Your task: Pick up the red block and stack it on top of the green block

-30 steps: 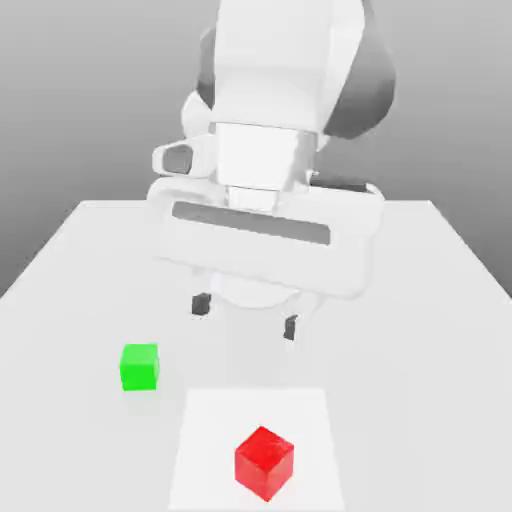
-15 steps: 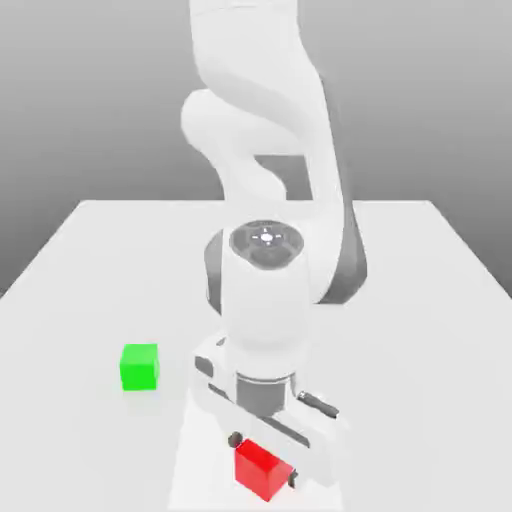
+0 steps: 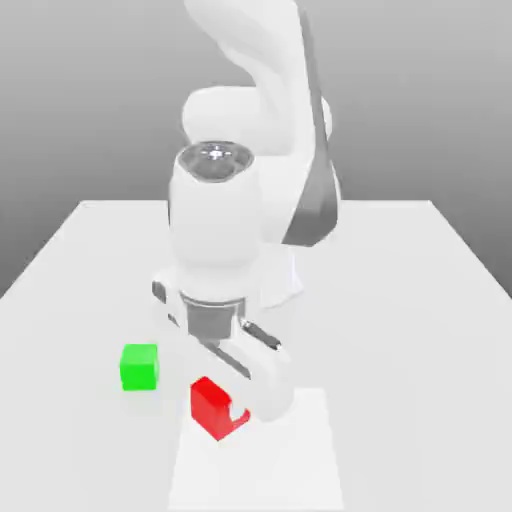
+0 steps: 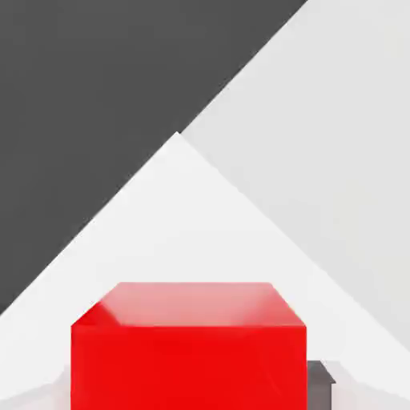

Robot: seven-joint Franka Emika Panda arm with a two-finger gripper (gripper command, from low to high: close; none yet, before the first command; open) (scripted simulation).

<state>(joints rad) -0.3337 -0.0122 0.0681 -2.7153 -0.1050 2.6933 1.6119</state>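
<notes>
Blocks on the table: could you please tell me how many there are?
2. The red block is held in the tool; the green block sits on the table to its left in the exterior view.

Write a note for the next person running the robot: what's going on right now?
Gripper: jaws shut on the red block, which hangs clear of the table.
Green block: on the table, toward the exterior view's left of the red one, untouched.
Done: red block picked up.
Left: carry it over the green block, lower it squarely on top, open the jaws and back away.
</notes>
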